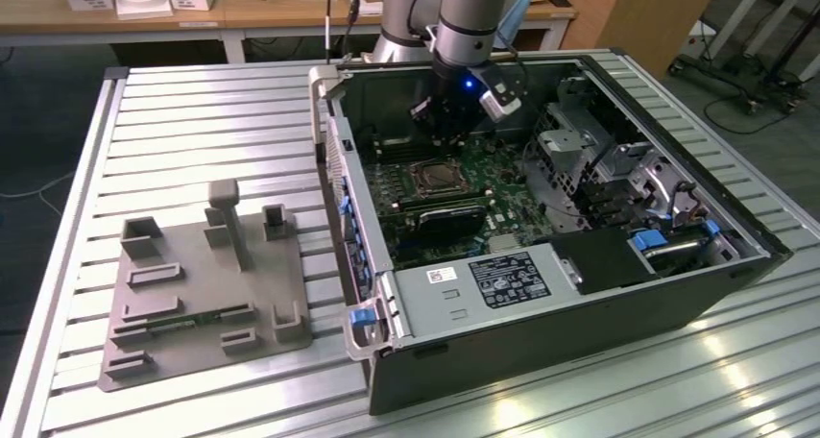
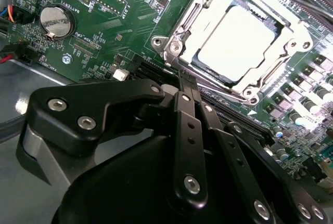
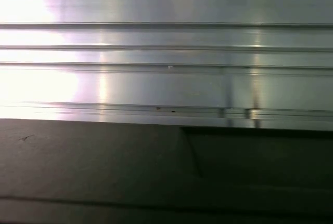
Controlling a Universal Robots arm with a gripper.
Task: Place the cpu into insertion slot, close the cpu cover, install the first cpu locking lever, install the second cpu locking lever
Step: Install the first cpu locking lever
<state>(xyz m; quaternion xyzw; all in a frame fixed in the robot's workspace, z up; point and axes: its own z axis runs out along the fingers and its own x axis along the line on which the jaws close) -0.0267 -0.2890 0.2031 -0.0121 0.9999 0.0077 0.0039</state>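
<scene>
In the open computer case (image 1: 539,356), cpu (image 2: 237,44) in insertion slot (image 2: 170,51) beneath cpu cover (image 2: 291,26); jaws clenched on nothing

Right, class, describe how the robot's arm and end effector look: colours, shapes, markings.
The arm is a silver-grey tube with a pale blue joint cap. A small blue light glows at its black wrist. The end effector is glossy black, built of flat linked bars fastened by round silver screws.
</scene>
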